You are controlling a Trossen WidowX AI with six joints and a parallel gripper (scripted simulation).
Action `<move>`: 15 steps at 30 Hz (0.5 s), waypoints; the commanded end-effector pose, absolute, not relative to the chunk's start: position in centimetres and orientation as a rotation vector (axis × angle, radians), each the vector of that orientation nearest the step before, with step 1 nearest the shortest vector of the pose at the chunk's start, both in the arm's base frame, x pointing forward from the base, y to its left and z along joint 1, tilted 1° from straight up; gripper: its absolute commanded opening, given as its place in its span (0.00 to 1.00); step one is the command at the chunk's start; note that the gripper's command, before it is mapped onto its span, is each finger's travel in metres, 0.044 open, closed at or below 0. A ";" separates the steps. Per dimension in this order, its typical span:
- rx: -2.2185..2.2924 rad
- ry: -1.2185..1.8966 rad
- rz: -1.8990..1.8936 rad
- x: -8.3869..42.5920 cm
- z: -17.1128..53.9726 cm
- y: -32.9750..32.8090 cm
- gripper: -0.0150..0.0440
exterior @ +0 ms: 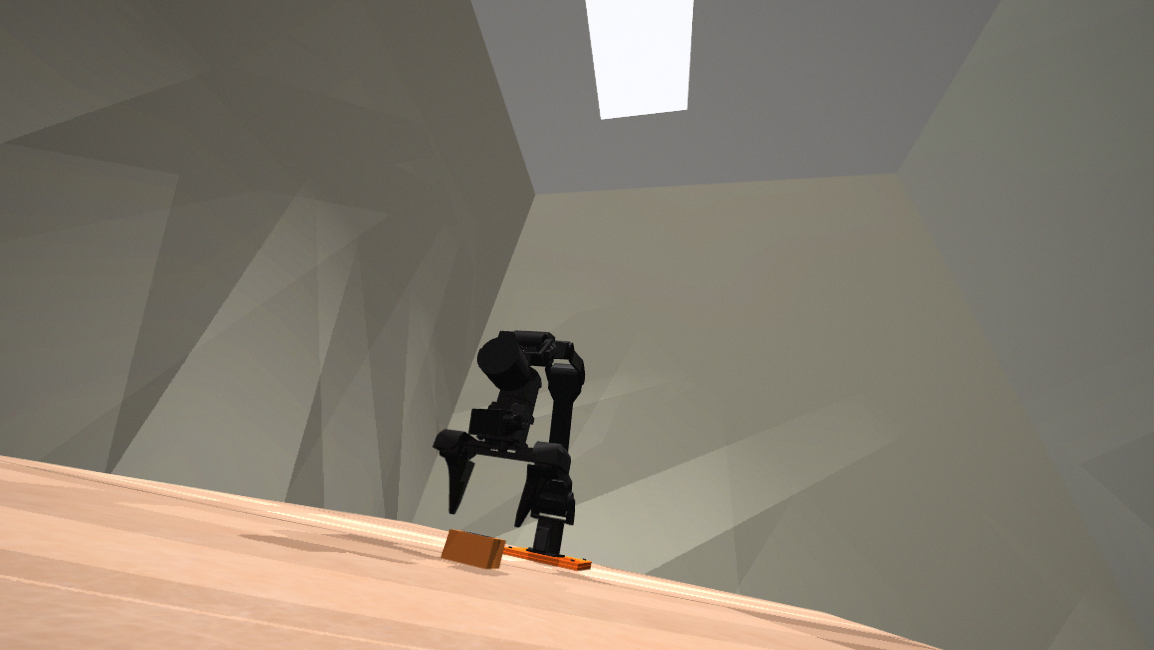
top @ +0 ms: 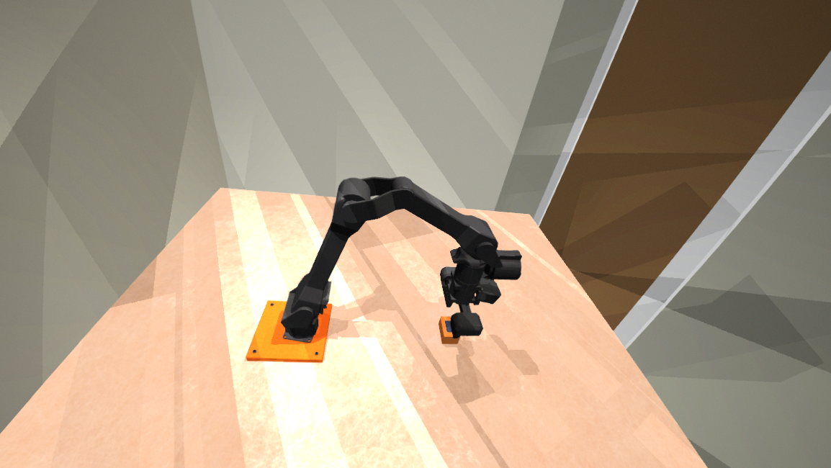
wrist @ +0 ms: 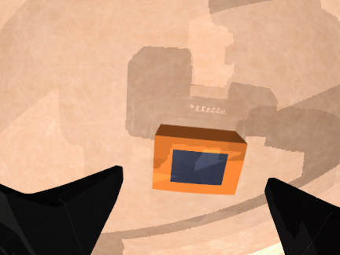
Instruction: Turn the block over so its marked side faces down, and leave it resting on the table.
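An orange block [top: 446, 335] [exterior: 470, 549] [wrist: 162, 169] rests flat on the table [top: 581, 430] [exterior: 201, 597]. Its dark blue marked patch [wrist: 198, 167] faces up. My gripper [exterior: 485, 519] [wrist: 197, 181] is open and empty, pointing down a little above the block. In the wrist view the block lies between the two fingertips in the picture, with space on both sides. In the top view, the near finger's housing hides the right part of the block.
The arm's orange base plate [top: 267, 348] [exterior: 577, 564] is bolted to the table, left of the block in the top view and behind it at the right in the exterior view. The table's right edge runs beyond the gripper in the top view.
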State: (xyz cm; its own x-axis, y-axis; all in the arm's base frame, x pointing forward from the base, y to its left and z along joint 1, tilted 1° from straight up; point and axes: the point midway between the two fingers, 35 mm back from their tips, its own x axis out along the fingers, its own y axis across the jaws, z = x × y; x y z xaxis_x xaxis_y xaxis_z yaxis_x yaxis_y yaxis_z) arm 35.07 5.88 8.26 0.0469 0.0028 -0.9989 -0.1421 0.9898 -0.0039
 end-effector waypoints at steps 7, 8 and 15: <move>-0.113 1.522 0.108 35.1 6.6 5.8 1.00; -0.113 1.522 0.108 35.1 6.5 5.8 1.00; -0.113 1.522 0.108 35.2 5.3 5.8 1.00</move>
